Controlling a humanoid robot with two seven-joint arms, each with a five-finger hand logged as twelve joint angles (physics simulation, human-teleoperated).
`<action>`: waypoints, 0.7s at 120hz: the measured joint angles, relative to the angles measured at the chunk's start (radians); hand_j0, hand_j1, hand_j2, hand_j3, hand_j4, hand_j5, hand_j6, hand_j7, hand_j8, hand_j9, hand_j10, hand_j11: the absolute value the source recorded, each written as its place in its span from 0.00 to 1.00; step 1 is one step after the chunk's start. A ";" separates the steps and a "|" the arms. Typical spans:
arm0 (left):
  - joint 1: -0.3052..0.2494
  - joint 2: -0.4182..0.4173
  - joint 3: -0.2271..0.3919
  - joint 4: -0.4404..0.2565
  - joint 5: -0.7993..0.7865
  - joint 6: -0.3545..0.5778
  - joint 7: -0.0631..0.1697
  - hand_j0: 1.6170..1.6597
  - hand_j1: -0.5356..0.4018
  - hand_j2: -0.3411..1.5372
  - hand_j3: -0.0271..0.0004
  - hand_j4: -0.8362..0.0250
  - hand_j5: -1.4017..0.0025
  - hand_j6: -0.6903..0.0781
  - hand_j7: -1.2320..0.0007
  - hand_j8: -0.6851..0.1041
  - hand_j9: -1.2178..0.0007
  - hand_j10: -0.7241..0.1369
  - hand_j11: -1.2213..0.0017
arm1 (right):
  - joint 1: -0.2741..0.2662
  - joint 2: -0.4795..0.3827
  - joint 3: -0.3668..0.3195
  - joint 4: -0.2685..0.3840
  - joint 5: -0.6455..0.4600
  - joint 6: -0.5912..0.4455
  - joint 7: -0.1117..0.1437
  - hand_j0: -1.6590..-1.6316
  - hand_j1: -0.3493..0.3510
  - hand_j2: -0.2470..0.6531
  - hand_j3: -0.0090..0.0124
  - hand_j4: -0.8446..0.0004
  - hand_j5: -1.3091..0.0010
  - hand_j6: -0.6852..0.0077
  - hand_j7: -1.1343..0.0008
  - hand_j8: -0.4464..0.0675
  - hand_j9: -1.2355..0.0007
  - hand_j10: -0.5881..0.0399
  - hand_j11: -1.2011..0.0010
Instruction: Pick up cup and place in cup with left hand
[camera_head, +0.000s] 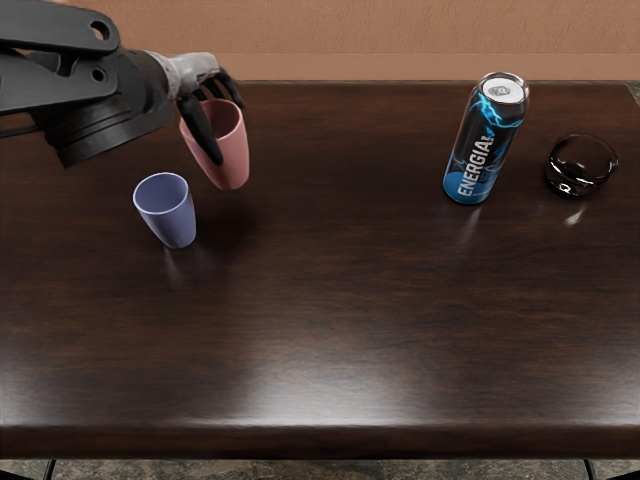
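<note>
Counter (350, 300): bore the blue cup (172, 215), which stood upright near its left side.
Left hand (195, 82): was at the pink cup (233, 160), behind and just right of the blue cup.
Pink cup: looked lifted, so pick-up seemed done; placing it inside the blue cup was left.
Fingers (203, 130): grasped the pink cup.

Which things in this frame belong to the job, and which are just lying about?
Part of the job:
- left hand, fingers on the pink cup
- pink cup
- blue cup

Just lying about:
- Energia can
- glass bowl
</note>
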 joint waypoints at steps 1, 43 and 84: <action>-0.001 0.003 0.000 -0.002 0.000 0.000 0.001 0.90 0.49 0.21 0.99 0.45 0.56 0.42 0.50 0.46 0.50 0.32 0.50 | 0.000 0.000 0.000 0.000 0.000 0.000 0.000 0.04 0.00 0.27 0.42 1.00 1.00 0.99 1.00 0.87 1.00 0.94 1.00; -0.037 0.094 0.007 -0.064 0.003 -0.012 0.034 0.89 0.49 0.21 0.99 0.45 0.56 0.42 0.51 0.46 0.50 0.32 0.50 | 0.000 0.000 0.000 0.000 0.000 0.000 0.000 0.04 0.00 0.27 0.42 1.00 1.00 0.99 1.00 0.87 1.00 0.94 1.00; -0.034 0.190 0.046 -0.088 0.030 -0.027 0.038 0.89 0.51 0.21 0.99 0.45 0.56 0.41 0.51 0.45 0.50 0.31 0.50 | 0.000 0.000 0.000 0.000 0.000 0.000 0.000 0.04 0.00 0.27 0.42 1.00 1.00 0.99 1.00 0.87 1.00 0.94 1.00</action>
